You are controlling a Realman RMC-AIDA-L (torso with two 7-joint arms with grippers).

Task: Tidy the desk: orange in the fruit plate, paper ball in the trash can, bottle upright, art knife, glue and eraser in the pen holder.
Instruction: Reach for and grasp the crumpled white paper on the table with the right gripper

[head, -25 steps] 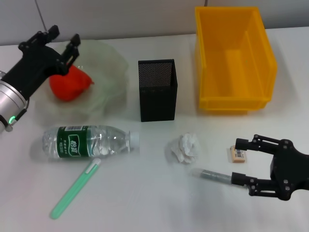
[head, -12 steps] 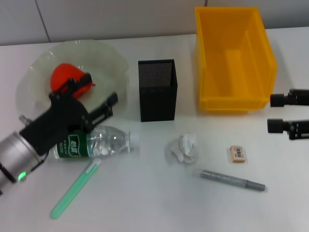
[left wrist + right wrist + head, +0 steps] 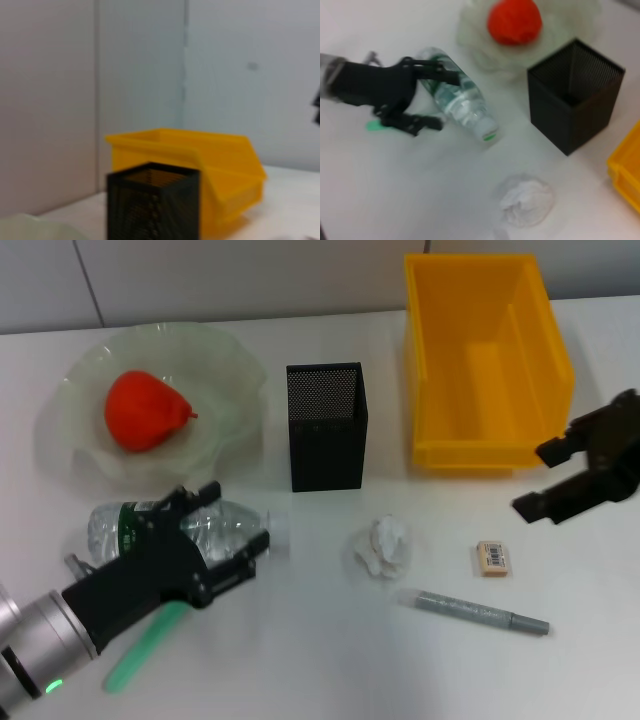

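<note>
Red-orange pear (image 3: 143, 410), yellow bin (image 3: 487, 360), black mesh pen holder (image 3: 326, 426) (fine perforations), green-labelled bottle (image 3: 190, 532).

Bench (image 3: 320, 670): white, plain surface, matt, with soft shadows under the items standing on it; it fills most of the head view and shows again in the right wrist view (image 3: 395, 190). Wall (image 3: 250, 275): pale grey panels running along the bench's far edge. One dark vertical seam (image 3: 88, 285) meets the far edge near the far left corner. In the left wrist view a second seam (image 3: 185, 60) is visible, with a small grey mark (image 3: 252, 66) beside it.
</note>
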